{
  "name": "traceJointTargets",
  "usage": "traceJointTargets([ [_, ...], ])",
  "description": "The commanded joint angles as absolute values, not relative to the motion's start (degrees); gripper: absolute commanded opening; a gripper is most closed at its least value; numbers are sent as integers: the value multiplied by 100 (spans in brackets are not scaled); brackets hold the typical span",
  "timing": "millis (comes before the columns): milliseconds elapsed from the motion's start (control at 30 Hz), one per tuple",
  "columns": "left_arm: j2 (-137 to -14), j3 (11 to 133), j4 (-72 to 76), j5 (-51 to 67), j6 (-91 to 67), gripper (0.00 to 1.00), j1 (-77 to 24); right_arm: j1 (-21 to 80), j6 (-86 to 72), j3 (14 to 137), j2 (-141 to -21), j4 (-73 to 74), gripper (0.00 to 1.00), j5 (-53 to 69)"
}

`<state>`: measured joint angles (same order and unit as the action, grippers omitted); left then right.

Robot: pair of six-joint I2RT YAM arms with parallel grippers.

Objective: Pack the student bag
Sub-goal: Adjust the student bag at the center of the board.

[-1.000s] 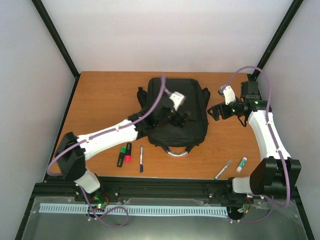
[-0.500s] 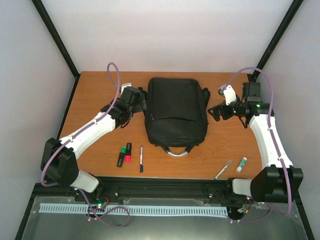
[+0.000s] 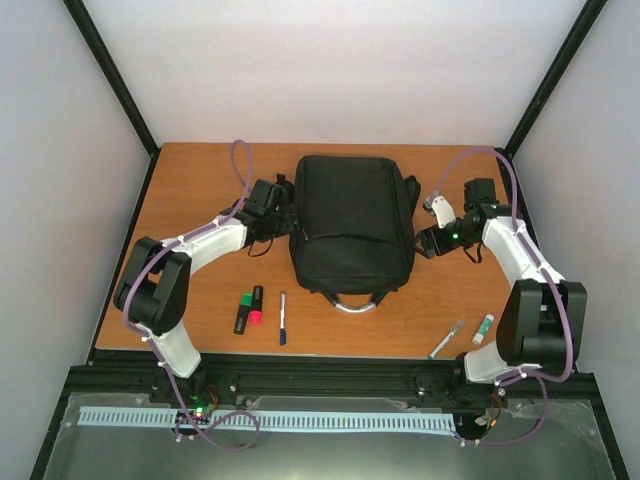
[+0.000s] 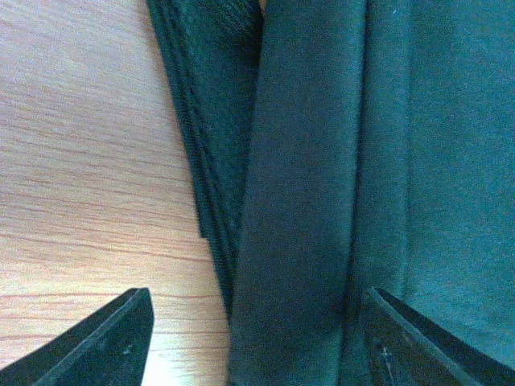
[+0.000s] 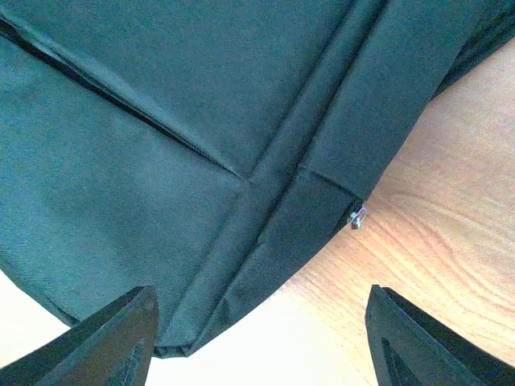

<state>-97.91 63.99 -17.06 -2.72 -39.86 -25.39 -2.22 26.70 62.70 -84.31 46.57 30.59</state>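
– Placement of the student bag [image 3: 352, 220] is asked for first.
– It is seen lying flat on the wooden table [image 3: 200, 180], from the centre toward 12 o'clock. Its curved handle [image 3: 355, 303] is turned to 6 o'clock.
– What is held inside it?
– That cannot be told. Only the black outer fabric is shown, and a small metal zip pull [image 5: 357, 215] is seen at one corner in the right wrist view.
– What is laid outside it?
– A green marker [image 3: 243, 310] and a red marker [image 3: 256, 305] are placed side by side at the bag's 7 o'clock. A dark pen [image 3: 282, 318] is laid just beside them toward 3 o'clock. A grey pen [image 3: 447, 338] and a small white tube [image 3: 484, 328] are found at the bag's 4 o'clock, near the table edge and well apart from the bag.
– How is the left gripper [image 4: 253, 322] set?
– It is brought to the bag's 9 o'clock edge. Its fingers are spread, one over wood and one over fabric, with the bag's side between them, and nothing is clamped.
– And the right gripper [image 5: 261, 310]?
– It is placed at the 3 o'clock edge. Its fingers are parted wide about a corner of the bag, and nothing is grasped.
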Motion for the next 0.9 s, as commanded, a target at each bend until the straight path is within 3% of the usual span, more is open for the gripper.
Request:
traceJointTargets([
  [0,-9980,6498,-1047,626,-4067,71,-2522,-202,2648,6206,-8774,4469,72,3074],
  [533,-9351,5185,149,1541,-4287,45,-2850,34,2353,7574,-10725,4561,59,3279],
  [867,-8873,4742,8,1197,-4373,39,-3511,285,2214,8582,-11590,4630,55,3092],
])
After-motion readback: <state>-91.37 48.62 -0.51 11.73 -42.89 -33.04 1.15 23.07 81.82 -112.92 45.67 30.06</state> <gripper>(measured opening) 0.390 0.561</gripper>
